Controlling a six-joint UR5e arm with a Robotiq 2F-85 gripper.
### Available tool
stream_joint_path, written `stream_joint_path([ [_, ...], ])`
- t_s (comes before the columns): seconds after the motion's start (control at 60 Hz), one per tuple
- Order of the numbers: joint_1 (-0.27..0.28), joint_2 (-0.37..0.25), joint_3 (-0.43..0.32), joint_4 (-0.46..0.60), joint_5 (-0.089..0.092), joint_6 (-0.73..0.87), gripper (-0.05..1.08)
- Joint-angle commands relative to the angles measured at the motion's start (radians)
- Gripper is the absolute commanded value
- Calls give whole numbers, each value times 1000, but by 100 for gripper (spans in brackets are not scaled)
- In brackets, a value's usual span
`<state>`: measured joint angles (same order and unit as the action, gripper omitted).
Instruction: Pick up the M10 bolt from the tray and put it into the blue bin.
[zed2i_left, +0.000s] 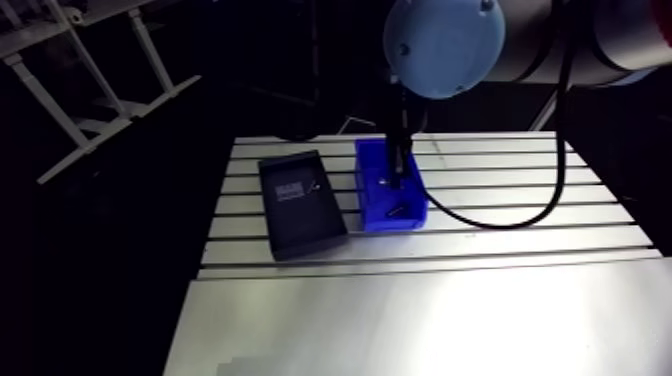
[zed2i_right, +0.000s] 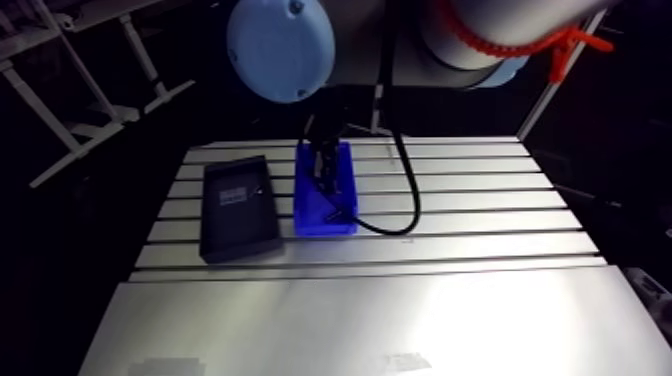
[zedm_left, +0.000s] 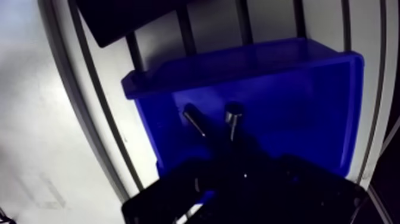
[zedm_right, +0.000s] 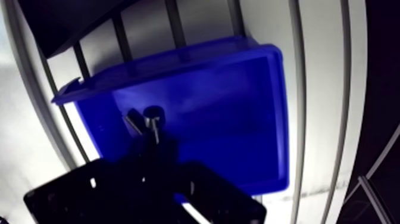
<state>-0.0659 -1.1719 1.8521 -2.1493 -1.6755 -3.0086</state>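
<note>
In the arm view, the black tray and the blue bin lay side by side on the slotted tabletop, close enough that a carry between them would be short. The hand reached straight down into the bin's open top, which suited a drop-off rather than a pick, since the tray stood off to one side of it. In the wrist view, the M10 bolt stuck out ahead of the dark fingertips, round head outward and shank running back between them. The hand therefore looked clenched on the bolt, holding it inside the bin's walls and seemingly clear of the floor. Held that low, a release would let the bolt fall only a little way and not bounce out. A second slim metal piece showed just beside the bolt, nearer the bin's wall. It may have been another part lying on the floor of the bin, though the dim view left that uncertain. Judged from this, only the release remained.
</note>
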Motion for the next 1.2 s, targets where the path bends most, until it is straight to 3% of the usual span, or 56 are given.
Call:
stream_joint_path([
  [0.017, 0, 11, 0, -11, 5, 2, 101],
  [0.933, 0, 45, -1, -34, 9, 2, 95],
  [1.083, 1, 45, -1, -34, 9, 9, 64],
  [1.1, 1, 45, -1, -34, 9, 13, 51],
  [1.117, 1, 45, -1, -34, 9, 13, 51],
  [1.133, 1, 45, -1, -34, 8, 17, 34],
  [1.15, 1, 45, -1, -34, 8, 17, 34],
  [1.167, 1, 45, 0, -34, 6, 19, 22],
  [1.2, 1, 45, 0, -36, 6, 22, 17],
])
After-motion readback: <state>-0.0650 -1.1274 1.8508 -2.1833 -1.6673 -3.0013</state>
